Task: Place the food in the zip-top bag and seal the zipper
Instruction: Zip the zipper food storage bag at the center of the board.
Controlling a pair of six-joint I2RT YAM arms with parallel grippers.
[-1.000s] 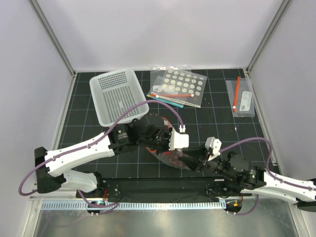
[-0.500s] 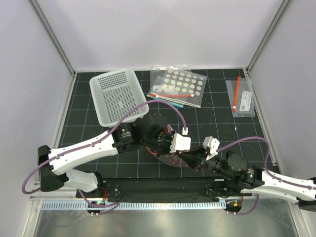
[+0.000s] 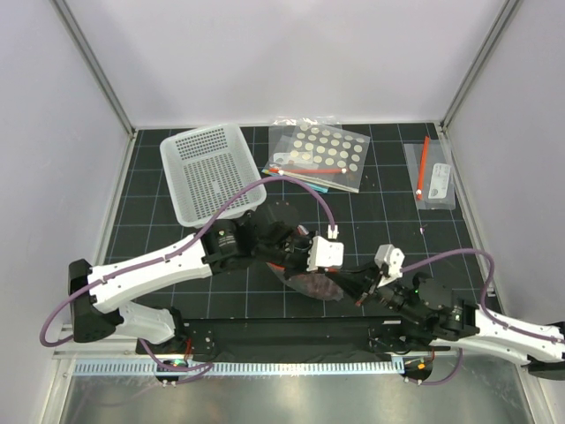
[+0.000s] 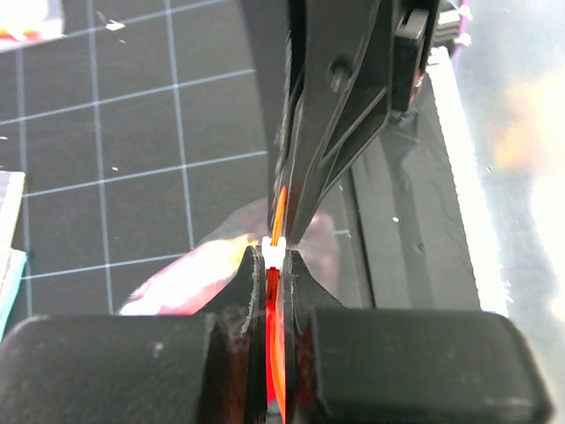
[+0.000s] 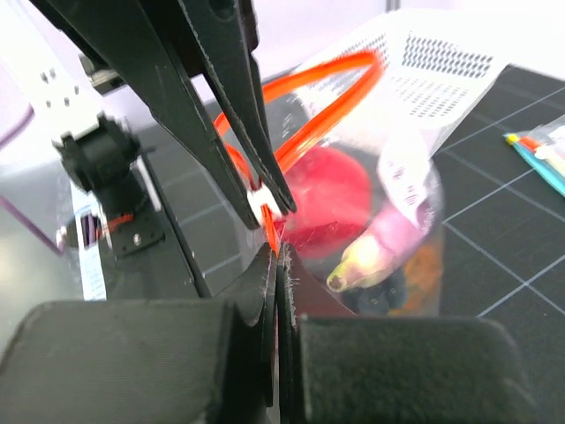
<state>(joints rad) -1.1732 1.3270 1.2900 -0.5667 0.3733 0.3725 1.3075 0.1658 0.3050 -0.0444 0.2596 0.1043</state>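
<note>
My top camera sits above and behind my bases, looking down over the whole counter (image 3: 397, 221) from near edge to far edge. The camera on my left claw (image 4: 269, 265) looks close along it, with the near edge at its right. The one on my right claw (image 5: 275, 252), equally close, faces the far-left corner. Both wrist views share the zipper (image 4: 275, 231).

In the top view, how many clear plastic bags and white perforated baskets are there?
Clear plastic bags: 3 (white-dotted bag, white-labelled bag, red-zip bag)
White perforated plastic basket: 1
Total: 4
Teal-edged layer beneath the dotted bag: unclear, uncounted
</note>
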